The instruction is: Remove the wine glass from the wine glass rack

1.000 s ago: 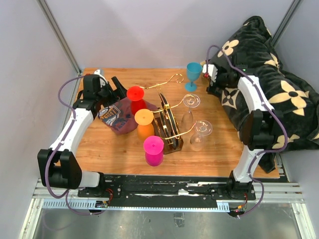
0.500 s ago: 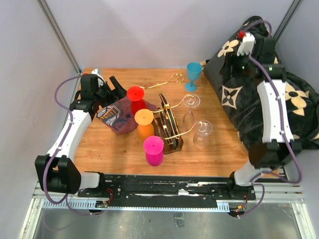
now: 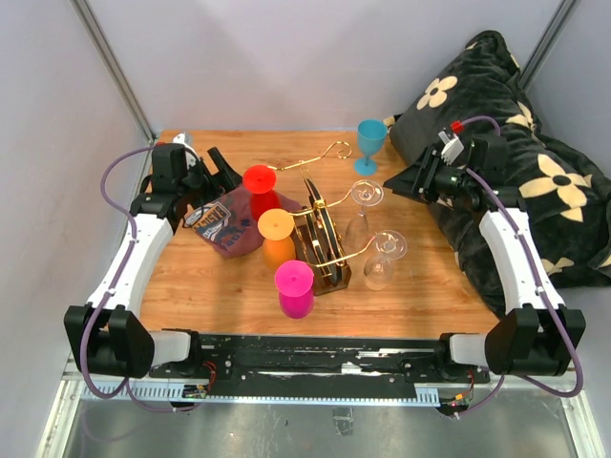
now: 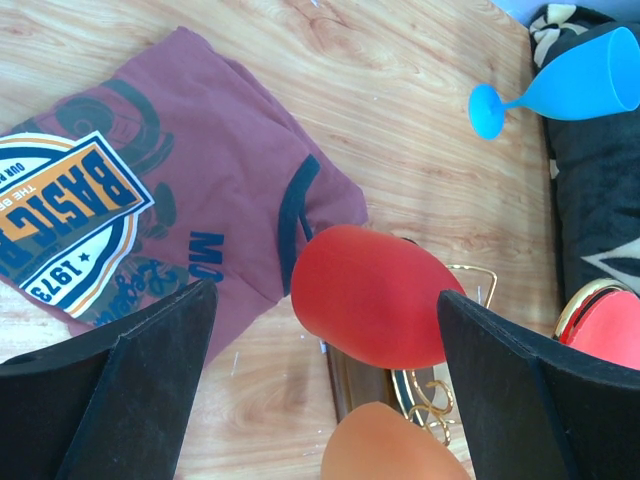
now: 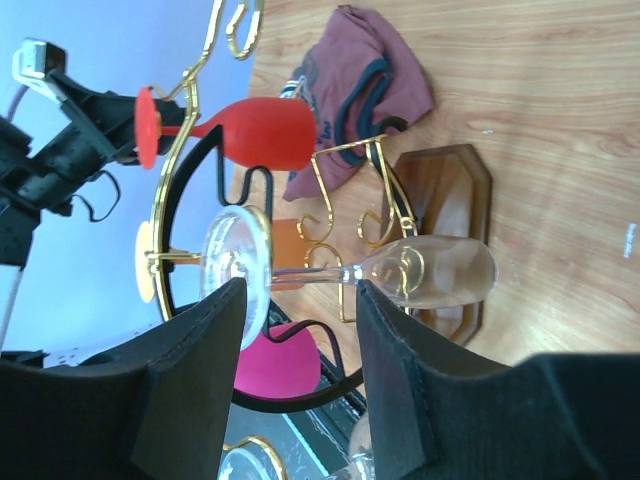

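Wine glass rack (image 3: 321, 239) stands mid-table (image 3: 430, 286): dark brown wooden base with cut corners, a dark upright metal ring, thin gold wire arms ending in curls. One long gold arm reaches toward the far edge. On the rack's right side a clear wine glass (image 3: 363, 205) hangs upside down, its foot caught on a gold arm and its bowl pointing down. A second clear glass (image 3: 382, 260) hangs the same way nearer the arm bases. On the left side hang a red glass (image 3: 258, 181), an orange glass (image 3: 277, 234) and a pink glass (image 3: 294, 286). A blue glass (image 3: 370, 143) stands upright near the far edge, apart from the rack. Right gripper (image 3: 399, 181) sits just beside the farther clear glass. Its fingers (image 5: 195, 390) are spread, and in the wrist view the stem lies across the gap beyond them; no contact is seen. Left gripper (image 3: 218, 170) hovers at the far left with its fingers (image 4: 140, 390) also spread wide, holding nothing, the red glass beyond them. A maroon T-shirt (image 4: 230, 150) lies crumpled left of the rack; its printed badge reads "BASIC" and "1973", with "MO" in dark letters beside it and the rest too small to read. A black blanket (image 3: 535, 191) with cream flowers is heaped at the right.
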